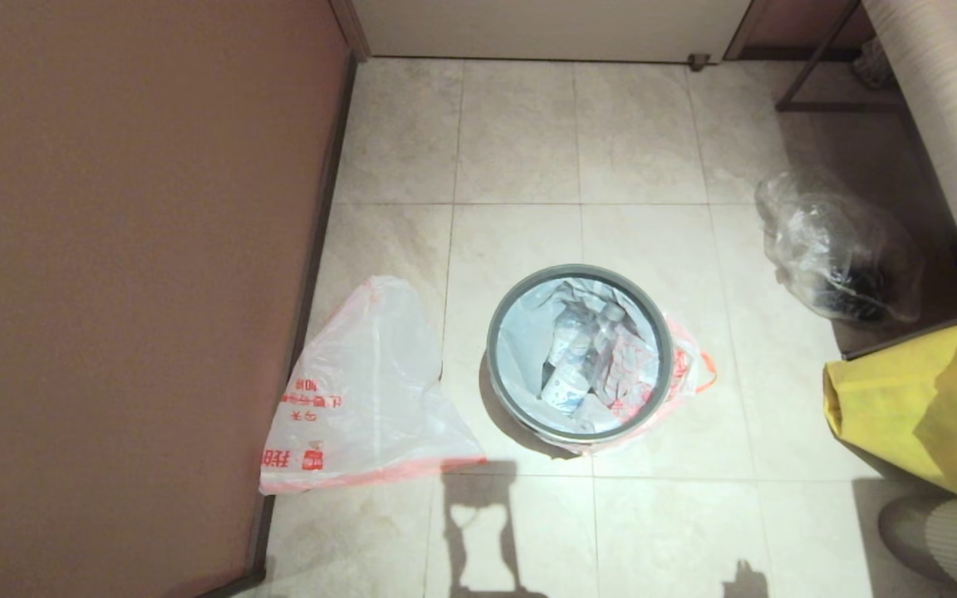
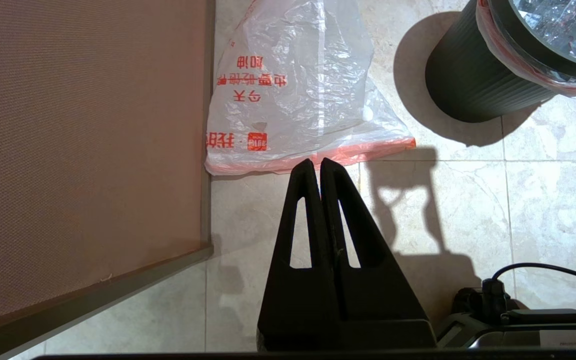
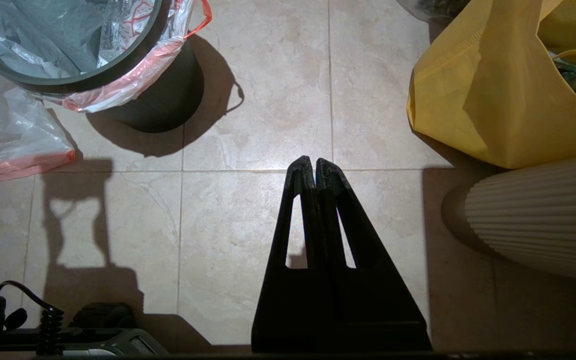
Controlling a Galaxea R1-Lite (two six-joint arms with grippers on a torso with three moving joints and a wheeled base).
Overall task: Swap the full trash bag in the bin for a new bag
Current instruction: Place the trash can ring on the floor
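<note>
Start, nothing lifted | both claws together: left claw (image 2: 320,162), right claw (image 3: 314,161) | full trash bag (image 1: 591,353) sits in bin (image 1: 502,375) | new bag (image 1: 362,390) at nine o'clock | next: grab handles

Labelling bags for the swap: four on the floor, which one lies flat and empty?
The new bag, white with red characters, limp on the tiles by the brown wall. The full trash bag, clear bag and yellow bag all bulge.

Right gripper (image 3: 315,165) jaws closed—over bare floor tiles (image 3: 248,215).
</note>
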